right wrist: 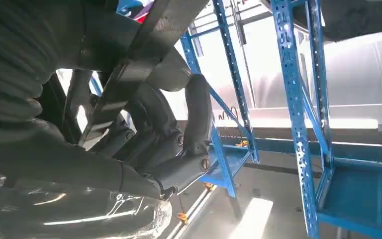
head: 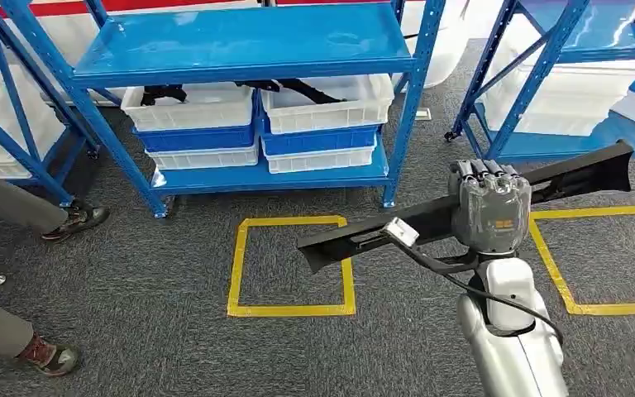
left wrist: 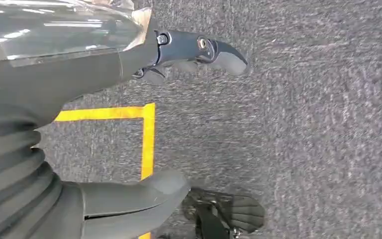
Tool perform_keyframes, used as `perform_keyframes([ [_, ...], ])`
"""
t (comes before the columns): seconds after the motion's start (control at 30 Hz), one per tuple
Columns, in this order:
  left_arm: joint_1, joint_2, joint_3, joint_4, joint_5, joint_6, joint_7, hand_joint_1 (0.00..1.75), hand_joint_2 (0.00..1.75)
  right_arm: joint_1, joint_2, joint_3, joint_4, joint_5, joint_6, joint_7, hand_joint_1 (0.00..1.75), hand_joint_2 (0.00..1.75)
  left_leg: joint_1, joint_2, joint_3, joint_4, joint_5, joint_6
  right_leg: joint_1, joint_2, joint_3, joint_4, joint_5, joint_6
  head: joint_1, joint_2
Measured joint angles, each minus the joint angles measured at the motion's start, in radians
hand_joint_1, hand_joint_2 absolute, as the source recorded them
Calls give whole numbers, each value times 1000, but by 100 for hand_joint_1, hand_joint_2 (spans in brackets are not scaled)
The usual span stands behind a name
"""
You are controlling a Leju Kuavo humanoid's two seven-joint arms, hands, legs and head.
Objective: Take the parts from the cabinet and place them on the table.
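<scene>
My right hand (head: 489, 207) grips a long black part (head: 364, 236) near its middle and holds it almost level above the carpet, one end towards the left and the other up to the right. In the right wrist view the fingers (right wrist: 196, 117) wrap around that black part (right wrist: 129, 74). The blue cabinet (head: 248, 50) stands ahead. Its lower shelf carries white bins (head: 322, 103) with more black parts (head: 298, 85) in them. My left hand (left wrist: 79, 79) hangs over the carpet with fingers (left wrist: 204, 50) and thumb apart, holding nothing.
Two yellow tape squares mark the carpet, one (head: 291, 265) in front of the cabinet and one (head: 603, 256) to the right. A person's legs and shoes (head: 74, 219) are at the left edge. A second blue rack (head: 562, 83) stands at the right.
</scene>
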Motion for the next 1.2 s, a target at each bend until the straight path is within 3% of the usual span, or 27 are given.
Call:
perform_keyframes([
  [0.03, 0, 0, 1, 0, 0, 0, 0, 0, 175, 4, 0, -2, 0, 0, 0, 0, 162, 175, 1, 0, -26, 82, -30, -3, 1, 0, -8, 1, 5, 1, 0, 0],
  [0.07, 0, 0, 1, 0, -1, 0, 0, 0, 175, 8, -1, -4, 0, 0, 0, 0, 162, 175, 1, 0, -33, 120, -34, -5, 2, 0, -13, 2, 9, 3, 0, 0],
  [0.1, 1, 0, 1, 0, -2, 0, 0, 0, 175, 13, -2, -5, 0, 0, -1, 0, 162, 175, 1, 0, -17, 110, -18, -4, 2, 1, -16, 3, 11, 5, 0, 0],
  [0.13, 1, 0, 2, 0, -2, 0, 0, 0, 175, 16, -2, -7, 0, 0, -2, 0, 162, 175, 1, 0, 21, 59, 13, -1, 2, 1, -18, 4, 12, 7, -1, 0],
  [0.2, 1, 1, 3, 0, -4, 0, 1, 0, 175, 16, -2, -13, -1, 0, -2, 0, 162, 175, 0, -4, 134, -116, 78, 14, 3, 1, -15, 5, 12, 8, -1, 0],
  [0.23, -1, 4, 5, 0, -5, -1, 2, 0, 175, 16, -3, -20, -3, 0, -3, 0, 162, 175, -2, -12, 169, -168, 59, 26, 3, 0, -20, 4, 14, 11, 0, 0],
  [0.27, 1, 3, 7, 0, -5, -1, 2, 0, 175, 11, -5, -24, -5, 0, -4, 0, 162, 175, -8, -10, 165, -171, 69, 28, 7, 1, -24, 4, 18, 18, 2, 0],
  [0.37, 3, 4, 9, 0, -7, -2, 5, 0, 175, 14, -9, -34, -6, 0, -6, 0, 162, 175, -15, -9, 159, -174, 68, 33, 1, 1, -27, 0, 24, 29, -10, 0],
  [0.73, 2, 5, 9, 0, -7, -2, 5, 0, 175, 15, -10, -35, -6, 0, -6, 0, 162, 175, -15, -9, 159, -175, 69, 34, 1, 1, -27, -1, 25, 30, -10, 0],
  [0.83, 2, 5, 9, 0, -6, -2, 5, 0, 175, 16, -10, -37, -8, 0, -6, -1, 162, 175, -15, -9, 160, -182, 72, 39, 4, 1, -27, -3, 26, 34, -11, 0],
  [0.87, 2, 3, 9, 0, -6, -2, 5, 0, 175, 16, -20, -49, -11, 0, -6, -1, 162, 175, -7, -2, 169, -209, 89, 51, 8, 1, -40, 15, 10, 41, -8, 0],
  [0.93, 1, 4, 10, 0, -6, -2, 5, 0, 175, 14, -22, -52, -12, 0, -8, -1, 162, 175, -5, 0, 166, -212, 94, 59, 8, 3, -71, 76, -24, 33, -7, 0],
  [0.97, 2, 2, 10, 0, -6, -3, 5, 0, 175, 27, -31, -56, -11, 0, -10, -5, 162, 175, -5, 1, 159, -211, 97, 61, 4, 3, -172, 287, -102, 30, -8, 0],
  [1.0, 3, 2, 10, 0, -6, -4, 5, 0, 175, 31, -32, -57, -11, 0, -10, -8, 162, 175, -5, 1, 157, -210, 97, 60, 4, 3, -187, 317, -104, 37, -7, 0],
  [1.03, 4, 0, 10, 0, -7, -5, 4, 0, 175, 35, -37, -62, -12, -1, -10, -16, 162, 175, -2, 0, 156, -204, 99, 55, -7, 2, -110, 166, -27, 72, -3, 0],
  [1.07, 1, 0, 11, 0, -9, -5, 4, 0, 175, 38, -41, -67, -14, -2, -13, -19, 162, 175, -10, -3, 140, -179, 91, 34, -6, 7, -37, 11, 20, 62, 7, 0],
  [1.1, 3, 2, 12, 0, -9, -3, 3, 0, 175, 40, -43, -71, -14, -2, -13, -22, 162, 175, 0, -5, 122, -155, 71, 11, -13, 7, -44, 11, 35, 34, 6, 0],
  [1.13, 3, 1, 14, 0, -10, -3, 4, 0, 175, 41, -43, -72, -14, -3, -13, -26, 162, 175, 2, -5, 28, 64, -52, -1, -9, 5, -53, 11, 40, 21, 1, 0],
  [1.17, 4, 1, 15, 0, -10, -3, 4, 0, 175, 42, -43, -72, -14, -3, -13, -28, 162, 175, 2, -5, 2, 124, -71, -1, -8, 4, -56, 12, 42, 18, 1, 0],
  [1.2, 4, 1, 16, 0, -10, -3, 3, 0, 175, 44, -43, -72, -14, -4, -15, -32, 162, 175, 2, -5, -1, 135, -66, 0, -6, 4, -58, 12, 42, 18, 1, 0],
])
